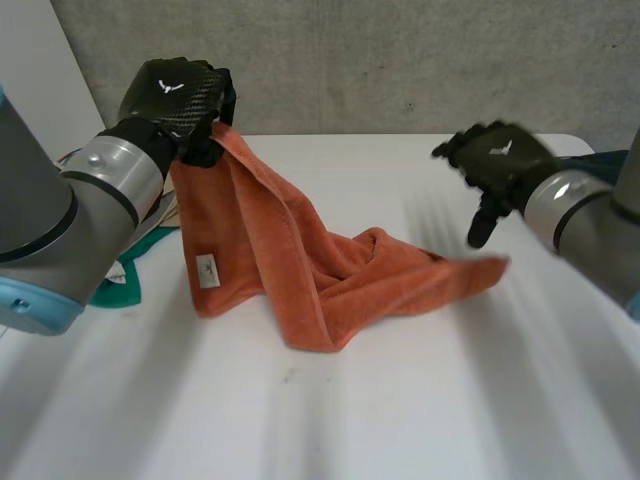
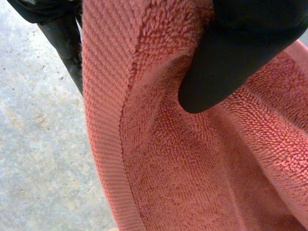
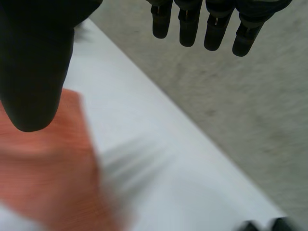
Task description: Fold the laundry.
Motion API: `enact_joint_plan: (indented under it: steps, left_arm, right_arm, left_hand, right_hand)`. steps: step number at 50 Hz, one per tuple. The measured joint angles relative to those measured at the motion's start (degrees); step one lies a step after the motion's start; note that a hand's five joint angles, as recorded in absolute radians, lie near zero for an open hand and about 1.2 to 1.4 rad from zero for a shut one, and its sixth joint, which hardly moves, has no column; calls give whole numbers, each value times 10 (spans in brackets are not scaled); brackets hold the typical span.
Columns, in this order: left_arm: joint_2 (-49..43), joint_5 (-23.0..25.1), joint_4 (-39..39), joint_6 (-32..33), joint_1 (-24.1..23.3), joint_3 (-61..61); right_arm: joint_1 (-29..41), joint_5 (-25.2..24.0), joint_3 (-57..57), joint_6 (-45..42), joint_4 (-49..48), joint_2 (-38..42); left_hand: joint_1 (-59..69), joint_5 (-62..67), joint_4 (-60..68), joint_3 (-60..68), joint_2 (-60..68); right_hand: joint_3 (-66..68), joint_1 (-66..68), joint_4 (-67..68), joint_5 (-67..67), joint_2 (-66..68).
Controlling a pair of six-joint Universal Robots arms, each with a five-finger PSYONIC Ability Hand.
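Spreading step: left robot hand (image 1: 175, 95) pinches towel (image 1: 300, 270) corner aloft; right robot hand (image 1: 490, 155), spread, must next grasp the right corner.

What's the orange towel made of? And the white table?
The orange towel looks like soft terry cotton: fuzzy loops and a flat woven border show close up. The table looks smooth, hard and matte white, maybe laminate.
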Motion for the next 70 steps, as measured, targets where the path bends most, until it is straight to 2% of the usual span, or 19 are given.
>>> enact_joint_plan:
  steps: [8, 13, 19, 22, 27, 28, 32, 40, 50, 57, 59, 60, 61, 63, 66, 70]
  left_arm:
    - [49, 8, 1, -1, -1, -52]
    - [72, 14, 4, -1, -1, -81]
    - [81, 16, 5, 0, 2, -97]
    - [81, 16, 5, 1, 4, -98]
    - [80, 16, 5, 1, 5, -92]
    - [80, 16, 5, 0, 5, -86]
    - [80, 16, 5, -2, 4, -75]
    - [78, 15, 7, -4, -1, -68]
    - [76, 14, 8, -5, -2, -72]
    - [75, 14, 8, -6, 0, -74]
    - [75, 14, 8, -6, 1, -75]
    - [75, 14, 8, -6, 2, -76]
    - [75, 14, 8, -6, 2, -76]
    - [75, 14, 8, -6, 2, -78]
    - [76, 13, 8, -6, 3, -81]
    - [83, 13, 5, -5, 5, -81]
  right_arm:
    - [-9, -18, -54, -94, 11, 55]
    - [6, -35, -59, -122, 55, 97]
    - [22, -13, -31, -119, 96, 110]
    - [22, 9, 20, -74, 75, 78]
    - [12, 13, 87, -11, 41, 27]
    - [4, 4, 135, 23, 23, -2]
    - [-9, -35, 225, 50, -8, -38]
    - [-44, -90, 352, 16, -107, -58]
    - [-50, -89, 378, -20, -220, -10]
    - [-49, -86, 358, -38, -246, 32]
    - [-48, -86, 348, -47, -251, 47]
    - [-48, -85, 343, -51, -254, 54]
    - [-49, -85, 342, -52, -255, 56]
    - [-50, -84, 335, -57, -261, 63]
    - [-53, -77, 329, -60, -273, 56]
    - [-64, -60, 320, -60, -286, -16]
  left_hand:
    - [0, 0, 0, 0, 0]
    - [0, 0, 0, 0, 0]
    - [0, 0, 0, 0, 0]
    - [0, 0, 0, 0, 0]
    - [0, 0, 0, 0, 0]
    - [0, 0, 0, 0, 0]
    - [0, 0, 0, 0, 0]
    - [0, 0, 0, 0, 0]
    - [0, 0, 0, 0, 0]
    - [0, 0, 0, 0, 0]
    - [0, 0, 0, 0, 0]
    - [0, 0, 0, 0, 0]
    - [0, 0, 0, 0, 0]
    - [0, 0, 0, 0, 0]
    - [0, 0, 0, 0, 0]
    - [0, 0, 0, 0, 0]
  right_hand:
    - [0, 0, 0, 0, 0]
    - [9, 2, 9, 6, 8]
    - [24, 2, 22, 22, 22]
    - [29, 2, 22, 27, 22]
    - [29, 2, 22, 28, 22]
    - [30, 3, 26, 28, 23]
    - [70, 59, 71, 68, 70]
    - [123, 115, 125, 122, 118]
    - [182, 173, 183, 179, 182]
    - [201, 191, 199, 195, 199]
    - [269, 259, 268, 250, 270]
    - [392, 376, 381, 332, 397]
    - [424, 400, 424, 350, 430]
    - [537, 506, 538, 503, 546]
    - [557, 513, 561, 535, 554]
    - [557, 513, 563, 535, 554]
